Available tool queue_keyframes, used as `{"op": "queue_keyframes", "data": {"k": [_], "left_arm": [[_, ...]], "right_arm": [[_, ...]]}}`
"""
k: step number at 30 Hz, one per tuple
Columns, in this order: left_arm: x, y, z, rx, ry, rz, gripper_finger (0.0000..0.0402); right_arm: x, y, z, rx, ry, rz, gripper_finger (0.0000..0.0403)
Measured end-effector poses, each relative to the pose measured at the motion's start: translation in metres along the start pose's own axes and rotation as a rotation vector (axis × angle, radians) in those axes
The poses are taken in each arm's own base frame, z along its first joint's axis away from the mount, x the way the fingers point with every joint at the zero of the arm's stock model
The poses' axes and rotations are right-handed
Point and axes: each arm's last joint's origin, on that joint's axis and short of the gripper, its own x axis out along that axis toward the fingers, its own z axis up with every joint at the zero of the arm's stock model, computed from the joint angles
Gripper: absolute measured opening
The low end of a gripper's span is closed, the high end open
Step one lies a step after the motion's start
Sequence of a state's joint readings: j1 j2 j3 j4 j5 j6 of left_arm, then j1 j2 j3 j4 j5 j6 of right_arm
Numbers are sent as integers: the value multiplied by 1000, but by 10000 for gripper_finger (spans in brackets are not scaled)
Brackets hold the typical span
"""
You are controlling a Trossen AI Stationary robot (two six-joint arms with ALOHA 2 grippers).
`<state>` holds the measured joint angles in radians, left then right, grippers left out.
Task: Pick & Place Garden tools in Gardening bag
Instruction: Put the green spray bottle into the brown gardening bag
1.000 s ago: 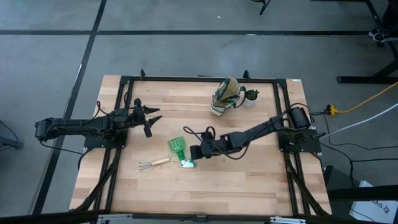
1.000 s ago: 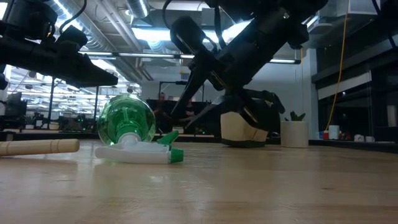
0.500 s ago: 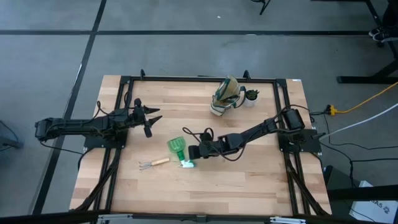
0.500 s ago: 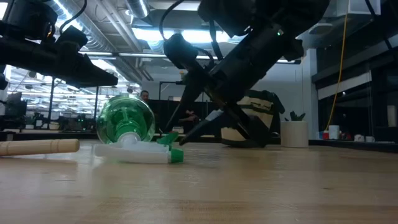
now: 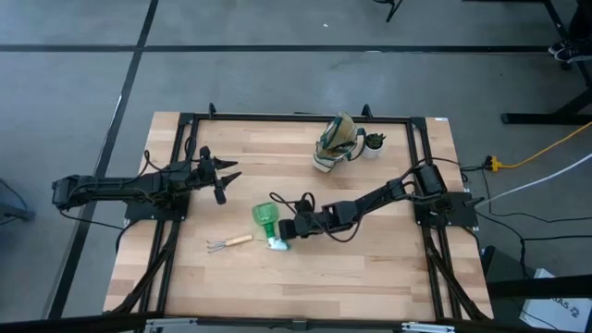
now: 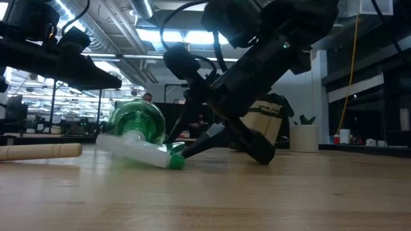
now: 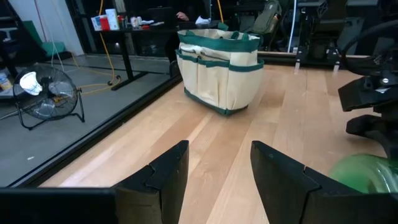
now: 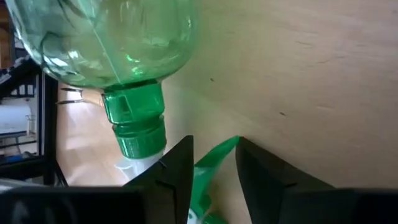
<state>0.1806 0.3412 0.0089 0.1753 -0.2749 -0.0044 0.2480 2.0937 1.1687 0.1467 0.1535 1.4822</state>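
Observation:
A green sprayer bottle (image 5: 266,219) with a white head (image 6: 138,151) lies on its side at mid-table. My right gripper (image 8: 214,146) slants down at its head end, open, with the green trigger lever (image 8: 214,167) between its fingers. The wooden-handled rake (image 5: 227,243) lies flat, left of the sprayer. At the far edge the olive-and-beige gardening bag (image 5: 335,143) stands on its base. My left gripper (image 7: 219,155) hovers open and empty over the table's left side. My right gripper has one finger on each side of the sprayer's green trigger lever (image 8: 217,158), below the bottle's neck. The lever slants across the gap and meets both inner sides. The fingers slant down from the table's right. The sprayer's head sits tilted, its nozzle end (image 6: 174,162) on the wood.
A small white plant pot (image 5: 373,143) stands right beside the bag. Black frame rails (image 5: 296,117) run along the table's edges. Bare wood lies near the front edge and between the sprayer and the bag.
My right gripper has sunk toward the table onto the sprayer's head. The sprayer has shifted slightly toward the right. Its white head has tipped, so that the end away from the gripper now stands raised off the wood.

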Motion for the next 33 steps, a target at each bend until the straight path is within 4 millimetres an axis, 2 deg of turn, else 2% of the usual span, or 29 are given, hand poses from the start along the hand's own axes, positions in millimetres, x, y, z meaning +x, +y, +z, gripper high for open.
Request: {"op": "queue_keyframes", "data": {"k": [7, 10, 19, 28, 33], "left_arm": [[0, 0, 0, 0, 0, 0, 169], [0, 0, 0, 0, 0, 0, 169], [0, 0, 0, 0, 0, 0, 169], [0, 0, 0, 0, 0, 0, 169], [0, 0, 0, 0, 0, 0, 169]], "right_arm": [[0, 1, 0, -4, 21, 6, 49], [0, 1, -1, -5, 26, 5, 32], [-6, 4, -1, 23, 53, 7, 25], [-34, 26, 10, -58, 8, 80, 24], [-55, 42, 20, -107, -14, 141, 23]]}}
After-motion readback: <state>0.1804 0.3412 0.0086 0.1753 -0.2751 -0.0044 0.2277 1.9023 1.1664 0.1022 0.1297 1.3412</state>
